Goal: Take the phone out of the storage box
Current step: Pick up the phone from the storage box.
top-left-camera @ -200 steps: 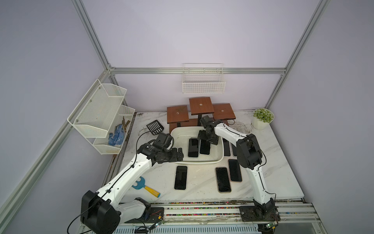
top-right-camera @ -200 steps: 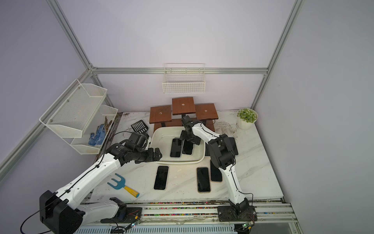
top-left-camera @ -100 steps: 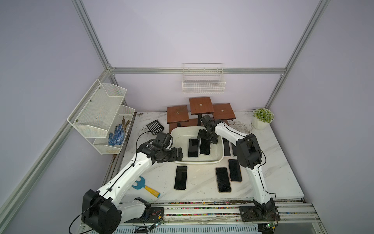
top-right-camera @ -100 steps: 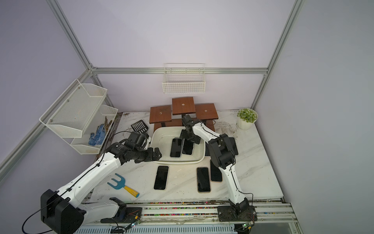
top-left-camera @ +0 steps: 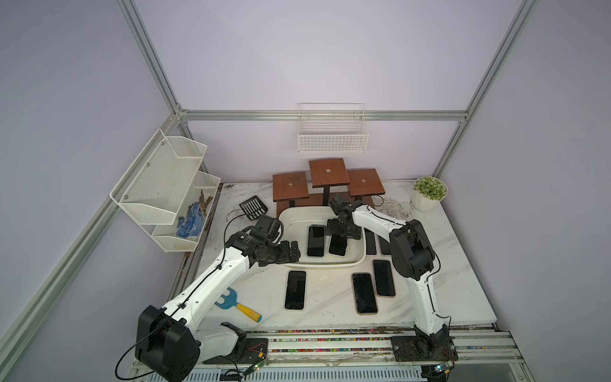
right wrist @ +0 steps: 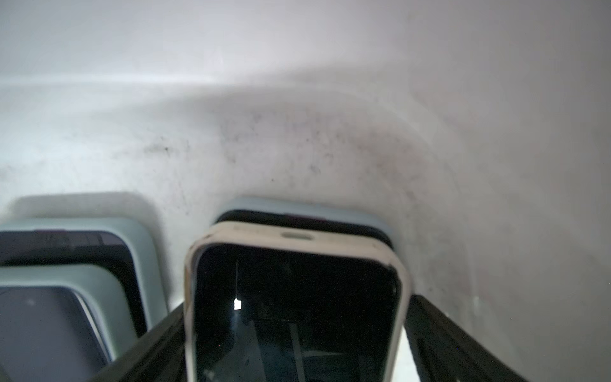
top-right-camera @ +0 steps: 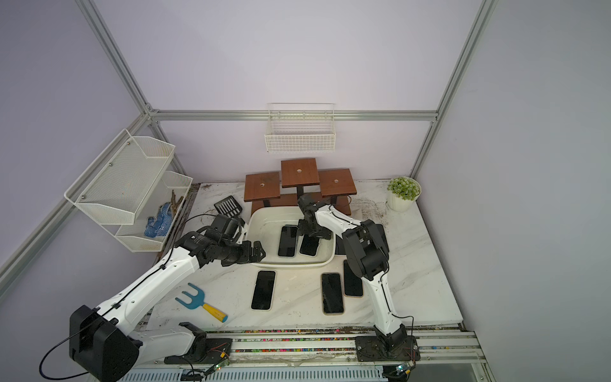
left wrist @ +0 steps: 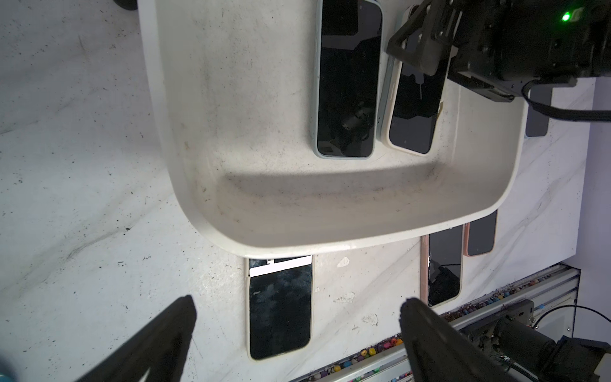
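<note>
Right wrist view: the cream-cased phone (right wrist: 297,314) is lying screen up between the two black fingers (right wrist: 443,350), and a pale blue case (right wrist: 330,206) is showing under its end.
Right gripper (top-left-camera: 342,235): it is hanging inside the storage box (top-left-camera: 322,265). Its jaws are standing wide apart, one on each side of this phone, and I cannot tell if they are touching it.
Left gripper (top-left-camera: 295,252): it is hovering just beside the box corner on its own side, jaws wide apart, holding nothing.
Storage box: it is sitting on the marble table (top-left-camera: 463,264), in front of the brown stands (top-left-camera: 327,173).
Blue-cased phone (top-left-camera: 315,240): it is lying flat in the box, beside the cream one.
Table phones (top-left-camera: 295,290): three are lying in front of the box.
</note>
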You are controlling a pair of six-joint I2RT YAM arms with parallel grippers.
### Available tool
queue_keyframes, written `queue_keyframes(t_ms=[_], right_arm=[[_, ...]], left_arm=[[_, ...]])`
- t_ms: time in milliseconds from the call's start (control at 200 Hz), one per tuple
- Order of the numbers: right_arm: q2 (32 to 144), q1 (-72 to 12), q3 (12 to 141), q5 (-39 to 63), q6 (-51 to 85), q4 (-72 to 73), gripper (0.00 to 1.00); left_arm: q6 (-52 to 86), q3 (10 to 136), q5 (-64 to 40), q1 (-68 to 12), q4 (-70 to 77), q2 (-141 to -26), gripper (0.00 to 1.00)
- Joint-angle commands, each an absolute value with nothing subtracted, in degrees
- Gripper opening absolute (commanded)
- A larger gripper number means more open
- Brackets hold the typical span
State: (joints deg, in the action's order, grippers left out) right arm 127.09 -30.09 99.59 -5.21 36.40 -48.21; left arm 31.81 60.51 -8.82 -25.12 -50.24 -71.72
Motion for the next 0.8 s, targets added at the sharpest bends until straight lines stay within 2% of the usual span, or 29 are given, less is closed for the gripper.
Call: queue_keyframes(t_ms=[0,230,390,795], right_arm=[[128.8,-31.6,93.2,-0.9,37.1,-51.8,1.0],[125.0,-32.7,87.2,0.5,39.2,-49.5,1.0],[126.0,-32.9,87.5,-0.3,38.3,-49.3,0.99],[129.6,-32.9,96.0,-4.9,32.5,-52.4,0.7]], left_arm=[[30.5,62.2,-9.9,-24.8,-48.4,-71.6,1.0],[30.1,62.1,-10.5,-24.8,-48.3,-71.5,1.0],[29.7,62.0,-11.2,-24.8,-48.4,-71.2,1.0],[29.2,62.1,-10.1,-24.6,-50.4,-70.0,1.0]])
